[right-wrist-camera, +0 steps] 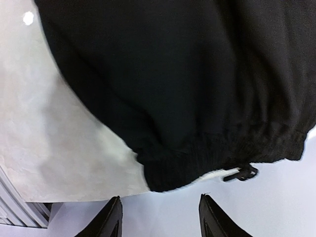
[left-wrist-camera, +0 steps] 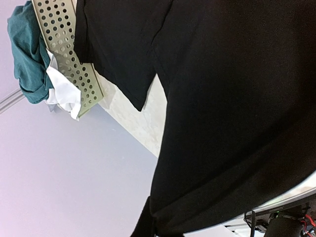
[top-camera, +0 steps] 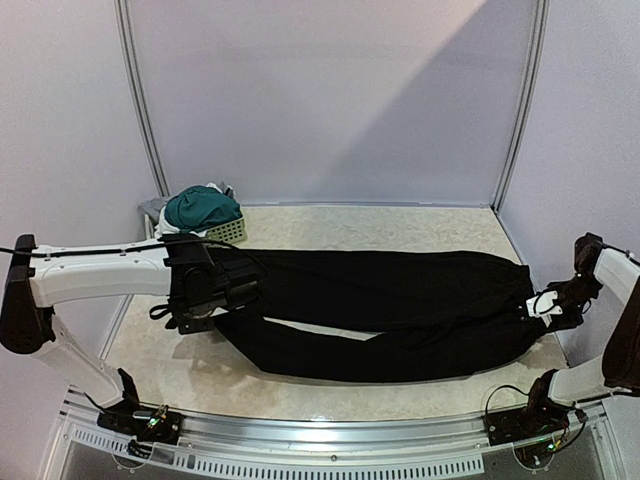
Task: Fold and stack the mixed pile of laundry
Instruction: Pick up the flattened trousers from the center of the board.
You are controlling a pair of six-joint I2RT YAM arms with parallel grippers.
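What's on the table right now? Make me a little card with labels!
black trousers: stretched across the table, waistband on the right
left fingers: shut, seemingly pinching the leg end of the trousers
right fingers: open, nothing between them, just short of the waistband
basket: back left corner, pale with holes
teal shorts: heaped in the basket
white cloth: poking out at the basket's rim beside the shorts
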